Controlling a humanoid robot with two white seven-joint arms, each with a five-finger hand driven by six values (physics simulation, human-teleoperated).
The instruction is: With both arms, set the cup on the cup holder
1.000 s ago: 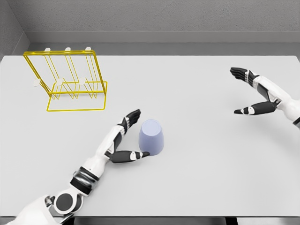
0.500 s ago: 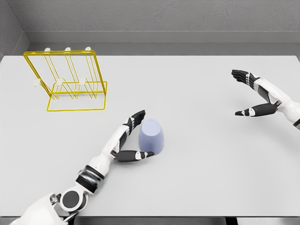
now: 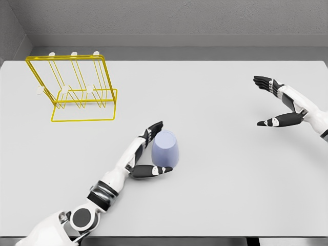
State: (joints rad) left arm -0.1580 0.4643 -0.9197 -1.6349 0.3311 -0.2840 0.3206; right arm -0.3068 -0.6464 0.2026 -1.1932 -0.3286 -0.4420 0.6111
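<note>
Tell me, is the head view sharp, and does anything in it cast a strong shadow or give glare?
Head view: sharp throughout, evenly lit, no glare; the pale lavender plastic cup and the yellow wire cup holder cast only faint soft shadows on the light grey table.

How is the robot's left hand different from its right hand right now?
The left hand is low near the middle of the table, fingers and thumb spread around the cup; the right hand is far off at the right edge, near nothing. The left arm shows from the hand to past the elbow; the right is mostly cut off. Both hands are open, white with dark fingers.
</note>
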